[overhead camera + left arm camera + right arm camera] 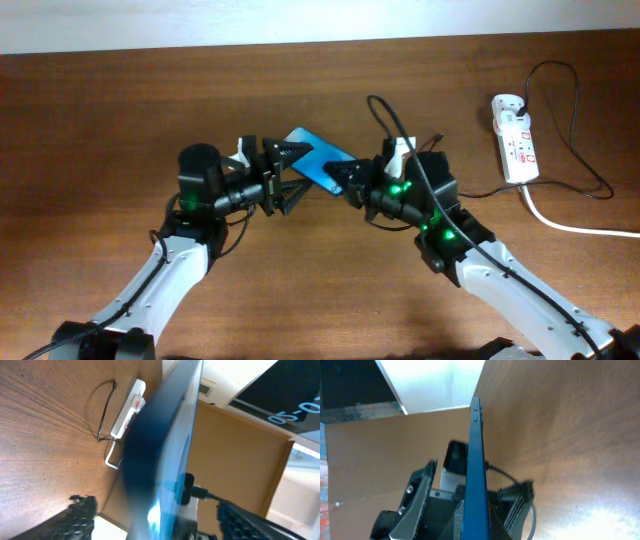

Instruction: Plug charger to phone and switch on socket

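Observation:
The phone (318, 155), blue, is held tilted above the table between both arms. My right gripper (345, 182) is shut on its right end; the right wrist view shows the phone (476, 460) edge-on, clamped in the jaws (482, 520). My left gripper (292, 172) is open around its left end; in the left wrist view the phone (170, 445) passes between the spread fingers (165, 520) without touching them. The socket (515, 140) lies at the far right and also shows in the left wrist view (127, 407). The charger (590, 150) loops from it; its tip is hidden.
A thick white cord (575, 227) runs from the socket off the right edge. A black cable (385, 115) arches over the right wrist. The table's far edge meets a pale wall (300, 20).

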